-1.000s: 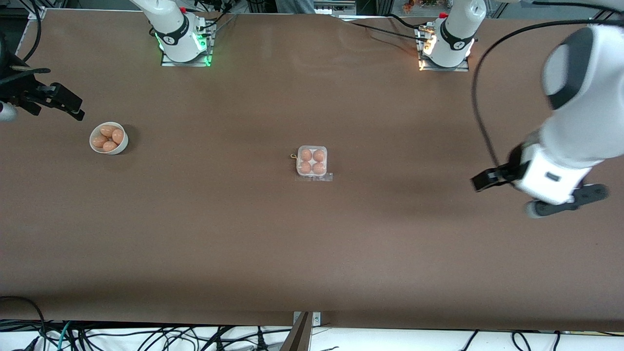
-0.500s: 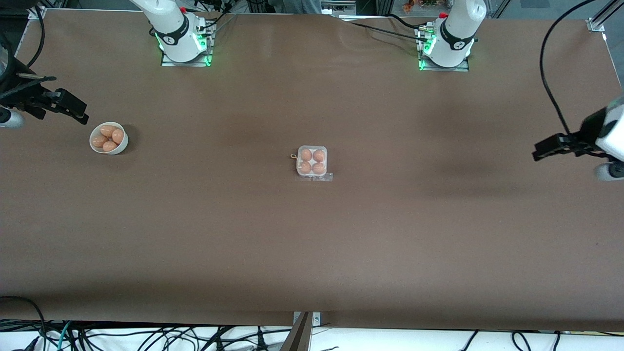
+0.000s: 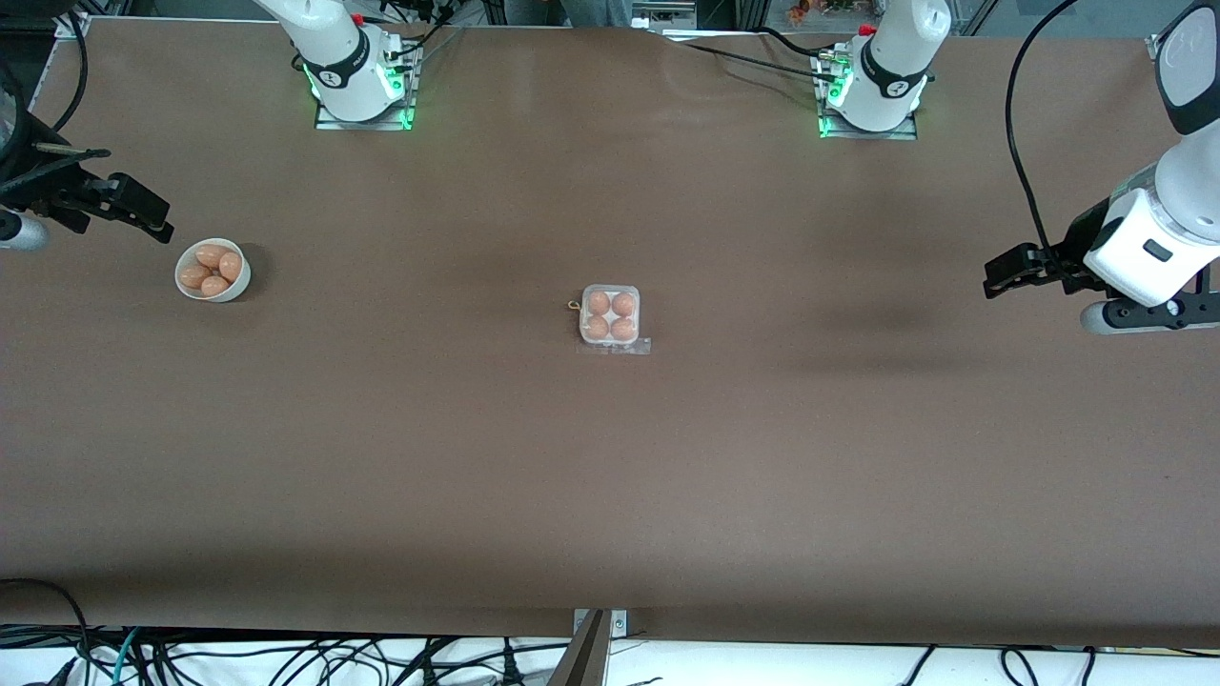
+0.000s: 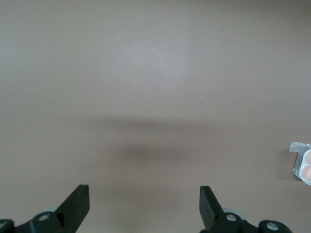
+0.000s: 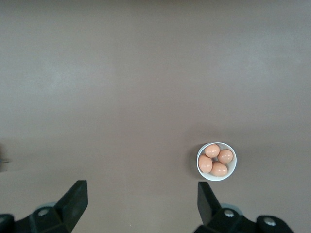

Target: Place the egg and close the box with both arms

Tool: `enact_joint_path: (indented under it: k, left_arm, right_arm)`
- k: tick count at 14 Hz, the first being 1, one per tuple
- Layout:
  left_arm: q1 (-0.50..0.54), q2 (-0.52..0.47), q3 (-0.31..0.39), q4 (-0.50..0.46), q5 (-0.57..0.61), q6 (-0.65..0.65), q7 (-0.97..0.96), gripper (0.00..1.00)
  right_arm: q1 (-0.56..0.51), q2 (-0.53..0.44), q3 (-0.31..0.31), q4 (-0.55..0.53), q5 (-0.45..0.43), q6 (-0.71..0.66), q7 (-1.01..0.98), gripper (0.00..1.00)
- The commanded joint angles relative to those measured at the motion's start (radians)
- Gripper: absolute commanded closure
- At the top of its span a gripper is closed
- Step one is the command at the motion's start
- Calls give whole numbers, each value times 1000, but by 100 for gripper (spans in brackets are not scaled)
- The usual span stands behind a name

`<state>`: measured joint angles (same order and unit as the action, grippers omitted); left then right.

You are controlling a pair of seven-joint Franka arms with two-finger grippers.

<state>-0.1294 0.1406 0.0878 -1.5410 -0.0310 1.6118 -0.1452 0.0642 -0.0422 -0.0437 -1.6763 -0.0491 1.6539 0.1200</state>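
The box (image 3: pixel 610 315) sits mid-table with four orange-brown eggs in its cells; a clear plastic flap lies flat at its side nearer the camera. I cannot tell how its lid stands. Its edge shows in the left wrist view (image 4: pixel 302 162). My left gripper (image 3: pixel 1003 272) is open and empty, up over bare table toward the left arm's end; its wrist view (image 4: pixel 144 204) shows only table between the fingers. My right gripper (image 3: pixel 143 215) is open and empty, over the table beside the bowl; in its wrist view (image 5: pixel 141 201) nothing is between the fingers.
A round white bowl (image 3: pixel 213 271) with several more eggs stands toward the right arm's end and shows in the right wrist view (image 5: pixel 216 161). Both arm bases (image 3: pixel 357 71) (image 3: pixel 872 81) stand along the table's edge farthest from the camera. Cables hang below the near edge.
The left arm swung away from the box toward its own end of the table, then came back a little. The right gripper shifted only slightly. The box and bowl have not moved.
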Motion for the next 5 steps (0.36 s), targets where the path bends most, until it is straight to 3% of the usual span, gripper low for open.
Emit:
enact_joint_path:
  k: [1,5]
  left_arm:
    - [10,-26,-13,-25,33,8,-4,0]
    - [8,-18,-14,-16,36,0,-2,0]
  right_arm:
    - [-4,1,4,13,15,-8,0,0]
    - [-4,1,4,13,15,-8,1,0]
